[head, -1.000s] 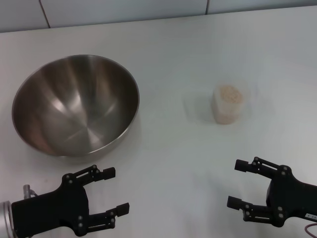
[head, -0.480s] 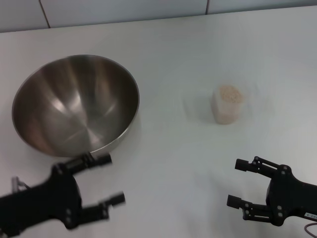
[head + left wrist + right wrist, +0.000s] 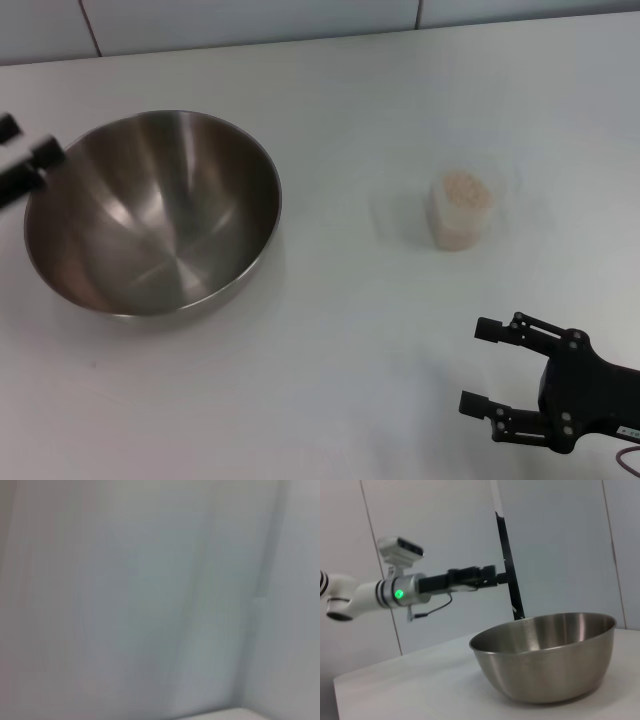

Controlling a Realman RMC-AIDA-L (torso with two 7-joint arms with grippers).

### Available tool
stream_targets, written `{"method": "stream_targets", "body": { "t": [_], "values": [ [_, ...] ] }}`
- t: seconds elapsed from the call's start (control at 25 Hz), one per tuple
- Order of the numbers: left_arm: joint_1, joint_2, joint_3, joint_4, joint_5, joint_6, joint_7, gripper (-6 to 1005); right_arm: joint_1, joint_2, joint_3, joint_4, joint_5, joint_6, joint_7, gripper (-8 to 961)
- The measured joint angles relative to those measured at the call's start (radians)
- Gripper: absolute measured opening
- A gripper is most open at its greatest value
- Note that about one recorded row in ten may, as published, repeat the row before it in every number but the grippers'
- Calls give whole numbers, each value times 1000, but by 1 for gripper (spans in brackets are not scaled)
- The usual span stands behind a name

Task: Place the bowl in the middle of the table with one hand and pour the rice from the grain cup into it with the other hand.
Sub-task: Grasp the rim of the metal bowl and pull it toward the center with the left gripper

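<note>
silver bowl point(image 3: 150, 215), beige rice point(image 3: 463, 188), white table point(image 3: 340, 330)

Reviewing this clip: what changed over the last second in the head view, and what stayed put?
The left gripper swung from the near table edge out past the bowl's far-left rim, raised above the table, holding nothing. Nothing was grasped or released. The bowl, the grain cup with its rice and the open right gripper kept their places.
</note>
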Motion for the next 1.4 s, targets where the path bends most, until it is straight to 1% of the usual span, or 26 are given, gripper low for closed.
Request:
{"method": "stream_targets", "body": {
  "t": [0.12,0.2,0.28,0.32,0.36,0.44,0.48,0.56,0.6,0.64,0.68,0.72,0.76,0.84,0.88,1.16,1.2,1.24,1.28,1.4],
  "values": [
    [-1,-2,29,103,-12,-124,-101,806,-5,4,0,-21,0,-1,18,836],
    [1,-2,95,170,-9,-214,-167,805,-8,9,0,-32,0,-1,21,836],
    [20,0,236,248,-2,-328,-247,805,-10,10,0,-39,0,-1,21,836],
    [28,2,289,281,5,-369,-278,804,-11,11,0,-40,0,-1,21,836],
    [42,3,365,328,23,-422,-326,804,-11,11,0,-40,0,-1,21,836],
    [59,4,474,405,78,-500,-415,803,-11,11,1,-41,0,-1,21,836],
    [61,5,504,431,111,-521,-454,802,-11,11,1,-41,0,-1,21,836],
    [60,5,518,444,137,-530,-481,801,-11,11,1,-41,1,-1,21,836],
    [53,6,528,455,173,-530,-514,800,-11,11,1,-41,1,-1,21,836],
    [53,6,528,455,173,-530,-514,800,-11,11,1,-41,0,-1,21,836],
    [43,6,533,461,206,-526,-541,799,-11,11,1,-42,0,1,22,836],
    [43,6,533,461,206,-526,-541,799,-11,11,1,-42,0,1,22,836],
    [24,6,534,454,255,-524,-567,798,-11,11,1,-42,0,3,22,836],
    [24,6,534,454,255,-524,-567,795,-11,11,1,-42,0,6,22,836],
    [2,7,533,427,303,-529,-584,793,-11,11,1,-42,0,7,22,836],
    [2,7,533,427,303,-529,-584,781,-11,12,-3,-42,0,8,22,836],
    [-35,9,528,356,372,-526,-609,780,-11,12,-3,-42,0,8,22,836],
    [-35,9,528,356,372,-526,-609,778,-11,12,-4,-42,-1,8,22,836],
    [-39,11,533,330,399,-513,-633,776,-11,12,-4,-42,-2,8,22,836],
    [-38,11,536,329,404,-507,-641,771,-12,12,-1,-42,-10,10,22,836]
  ]
}}
